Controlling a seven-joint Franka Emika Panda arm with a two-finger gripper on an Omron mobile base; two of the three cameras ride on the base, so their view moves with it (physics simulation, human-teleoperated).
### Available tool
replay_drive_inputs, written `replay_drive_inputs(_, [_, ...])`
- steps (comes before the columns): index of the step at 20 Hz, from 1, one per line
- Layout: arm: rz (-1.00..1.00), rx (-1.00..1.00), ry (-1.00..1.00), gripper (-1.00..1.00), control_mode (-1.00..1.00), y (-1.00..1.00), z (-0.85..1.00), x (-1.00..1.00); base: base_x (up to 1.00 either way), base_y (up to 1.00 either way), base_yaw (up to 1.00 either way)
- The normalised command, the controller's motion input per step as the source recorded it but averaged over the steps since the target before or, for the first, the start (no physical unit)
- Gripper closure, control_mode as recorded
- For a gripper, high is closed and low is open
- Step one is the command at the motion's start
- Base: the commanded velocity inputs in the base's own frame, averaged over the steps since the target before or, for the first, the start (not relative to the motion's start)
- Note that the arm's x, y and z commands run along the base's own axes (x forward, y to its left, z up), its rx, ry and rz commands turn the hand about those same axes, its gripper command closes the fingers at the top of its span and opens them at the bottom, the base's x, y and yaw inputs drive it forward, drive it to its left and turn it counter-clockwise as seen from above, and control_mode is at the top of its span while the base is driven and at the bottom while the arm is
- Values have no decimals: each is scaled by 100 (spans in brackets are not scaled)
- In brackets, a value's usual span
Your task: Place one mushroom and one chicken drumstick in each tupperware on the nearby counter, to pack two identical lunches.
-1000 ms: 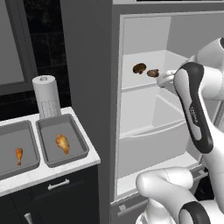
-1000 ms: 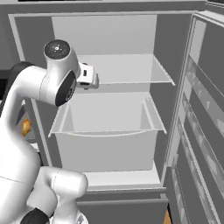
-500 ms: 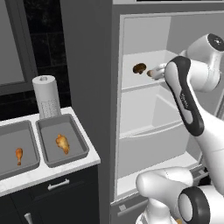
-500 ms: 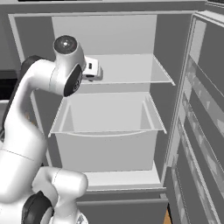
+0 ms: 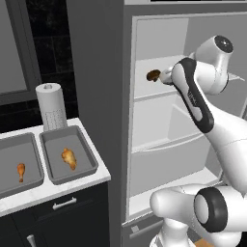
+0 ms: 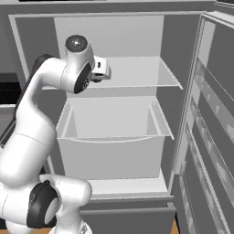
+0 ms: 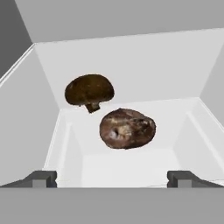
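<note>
Two brown mushrooms (image 7: 89,90) (image 7: 127,128) lie on the fridge's upper shelf, straight ahead of my gripper (image 7: 111,179). Its fingertips (image 7: 41,178) stand wide apart and open, with nothing between them. In the left base view the gripper (image 5: 163,77) is just right of a mushroom (image 5: 153,75). On the white counter (image 5: 58,185) sit two grey tupperware trays (image 5: 9,159) (image 5: 55,161). One chicken drumstick (image 5: 21,170) lies in the left tray and another (image 5: 69,158) in the right.
A paper towel roll (image 5: 50,106) stands behind the trays. The open fridge has a glass shelf (image 6: 137,77) above a clear drawer (image 6: 114,132). Its door (image 6: 210,119) swings out on the right. Black cabinets front the counter.
The arm has raised its elbow and pushed the hand leftward along the shelf, closer to the mushrooms. The nearer mushroom is now hidden behind the hand in the left base view. The jaws stayed open.
</note>
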Motion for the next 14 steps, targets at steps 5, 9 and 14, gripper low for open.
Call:
replay_drive_inputs(5, [0,-4,0,-100,-100,0,-31,30,0,0,0])
replay_drive_inputs(9, [0,0,0,-100,-100,0,-13,42,0,0,0])
replay_drive_inputs(14, [0,0,0,-100,-100,0,-1,42,0,0,0])
